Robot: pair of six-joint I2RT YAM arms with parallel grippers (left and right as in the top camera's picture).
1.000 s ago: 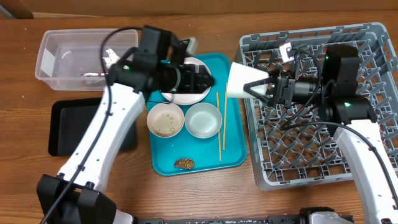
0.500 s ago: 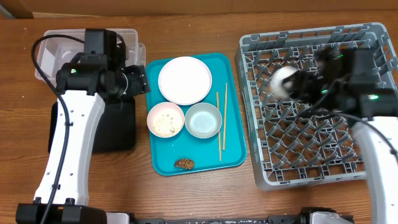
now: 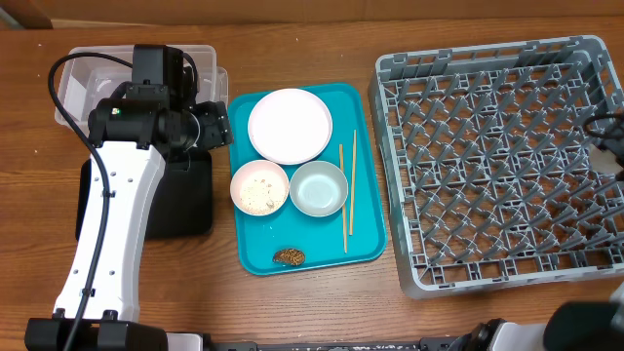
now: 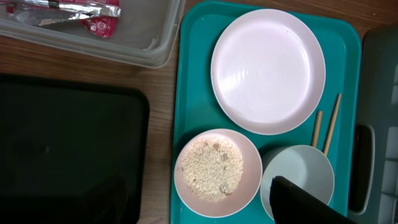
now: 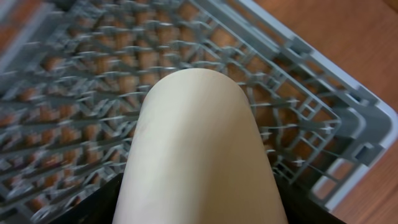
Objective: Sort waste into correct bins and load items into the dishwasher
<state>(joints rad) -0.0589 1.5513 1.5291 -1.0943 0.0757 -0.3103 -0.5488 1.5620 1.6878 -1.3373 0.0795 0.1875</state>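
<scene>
My right claw (image 5: 199, 208) is closed on the small white cup (image 5: 199, 137). The cup's rounded body fills my wrist view, wedged between my dark fingers (image 5: 99, 202) at the bottom edge. Below the cup, blurred, lies the grey dish rack (image 3: 487, 166), with one of its outer corners just past the cup. From above, only a sliver of that arm shows at the rack's outer side.

My left claw (image 3: 216, 125) hangs where the clear tub (image 3: 73, 83), the black tray (image 4: 62, 149) and the teal tray (image 4: 193, 74) come close together on the table (image 3: 292, 312). I cannot tell how wide this claw stands. One dark finger (image 4: 298, 199) pokes into my wrist view, and I see nothing in its hold.

The red-and-white wrapper (image 4: 68, 9) lies in the tub, off to one side of the claw. On the teal tray below it sits the white plate (image 4: 267, 68). Next to the plate is the white bowl (image 4: 217, 171) with loose rice (image 4: 211, 174) in it. The pale grey bowl (image 4: 298, 177) is right beside that, partly under my finger. The two chopsticks (image 4: 326, 127) lie side by side just beyond the bowls. The small brown lump (image 3: 289, 256) lies farthest from the claw, near the tray's edge.
</scene>
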